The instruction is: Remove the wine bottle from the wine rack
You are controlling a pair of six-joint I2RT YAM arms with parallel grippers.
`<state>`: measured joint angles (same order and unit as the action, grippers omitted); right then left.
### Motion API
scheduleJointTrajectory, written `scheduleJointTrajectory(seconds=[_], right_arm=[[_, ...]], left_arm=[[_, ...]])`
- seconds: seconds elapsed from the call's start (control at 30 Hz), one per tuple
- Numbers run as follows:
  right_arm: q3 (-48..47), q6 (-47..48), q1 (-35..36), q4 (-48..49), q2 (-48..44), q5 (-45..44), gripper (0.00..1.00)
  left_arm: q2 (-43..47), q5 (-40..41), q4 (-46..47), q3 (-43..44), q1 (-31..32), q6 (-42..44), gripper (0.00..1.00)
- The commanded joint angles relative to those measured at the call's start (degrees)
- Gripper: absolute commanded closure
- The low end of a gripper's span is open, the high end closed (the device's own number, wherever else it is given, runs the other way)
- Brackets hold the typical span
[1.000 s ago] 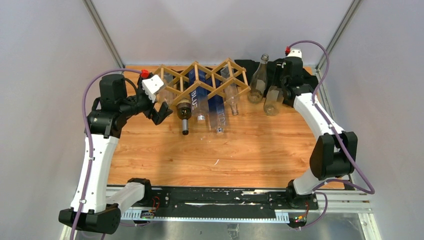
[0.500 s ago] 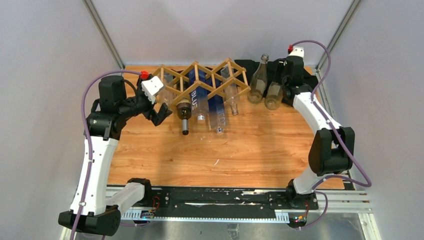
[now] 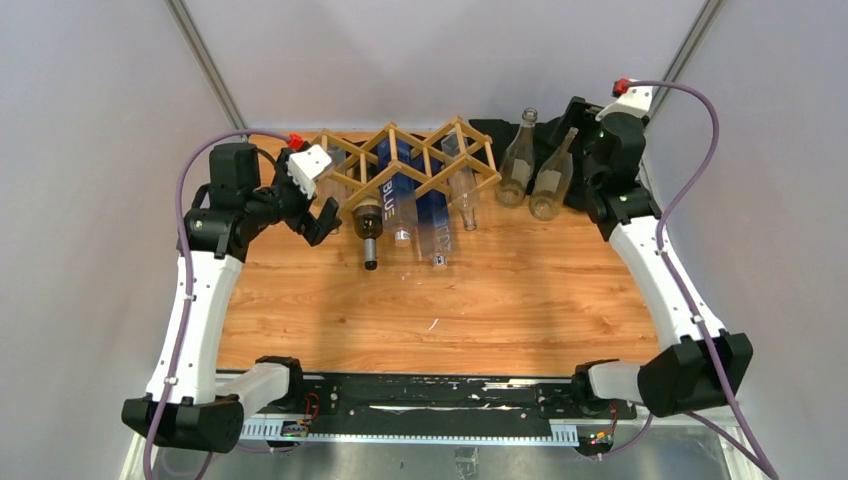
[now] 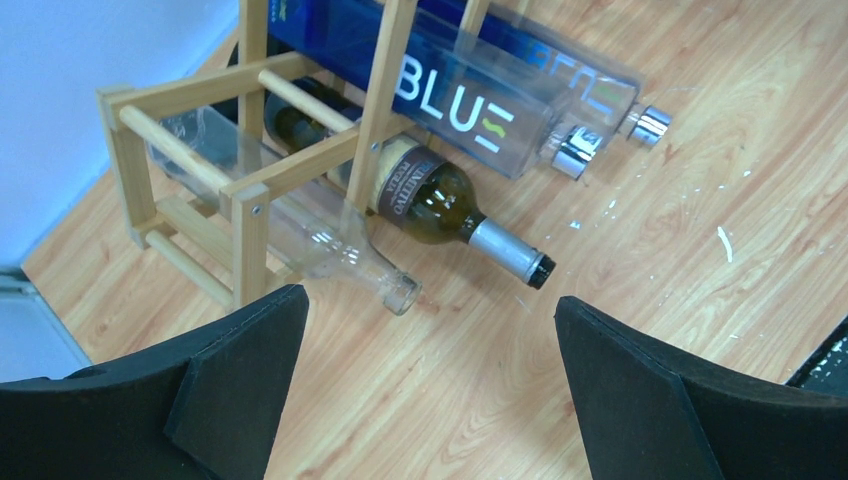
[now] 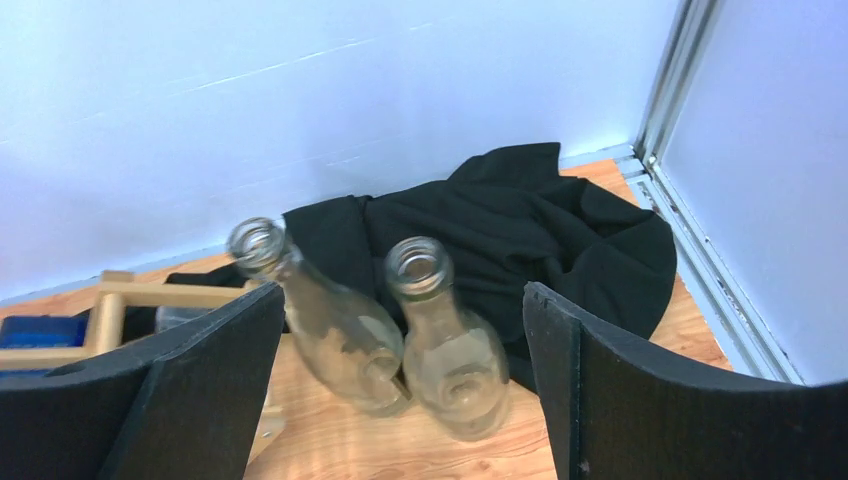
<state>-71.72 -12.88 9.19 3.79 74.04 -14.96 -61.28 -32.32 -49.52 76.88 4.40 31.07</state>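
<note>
Now the left hand (image 4: 430,392) hangs with its fingers spread wide and nothing between them, near the left end of the wine rack (image 3: 405,165). The wine bottle (image 4: 440,205), dark glass with a brown label and a foil neck, lies on its side in a lower opening of the rack. Its neck pokes out over the desk (image 3: 480,290) toward the near edge. Crowding it on one side is a clear bottle (image 4: 290,230) lying in the rack's end opening. On the other side lie two blue bottles (image 4: 470,100) with silver caps. A wooden slat crosses over the wine bottle's body. At the far right the right hand (image 5: 400,385) is also spread and empty, above two upright clear bottles (image 5: 445,330) that stand beside a black cloth (image 5: 520,230).
</note>
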Motion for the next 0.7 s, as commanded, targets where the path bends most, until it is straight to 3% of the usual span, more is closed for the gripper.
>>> scheduleJointTrajectory(seconds=[0.0,0.13,0.33,0.67], right_arm=[[-3.8,0.2,6.5,-8.3,-3.9,-9.6,0.07],[-4.2,-1.6,12.9,-11.2,-7.5,-13.0,0.07],[-9.2,-3.8,29.9,-16.9,-3.8,-14.5,0.06],[-24.8,-9.7,46.6,-20.3,16.8,-4.1,0.05]], left_arm=[[-2.4,2.1,-1.6,1.9,-1.9,-0.7,0.00],[-4.9,0.8,-0.5,2.1,-6.3,-3.6,0.00],[-6.3,0.9,0.5,1.1,-13.2,-0.3,0.00],[-5.8,-2.7,0.1,-1.9,-23.6,1.6,0.00]])
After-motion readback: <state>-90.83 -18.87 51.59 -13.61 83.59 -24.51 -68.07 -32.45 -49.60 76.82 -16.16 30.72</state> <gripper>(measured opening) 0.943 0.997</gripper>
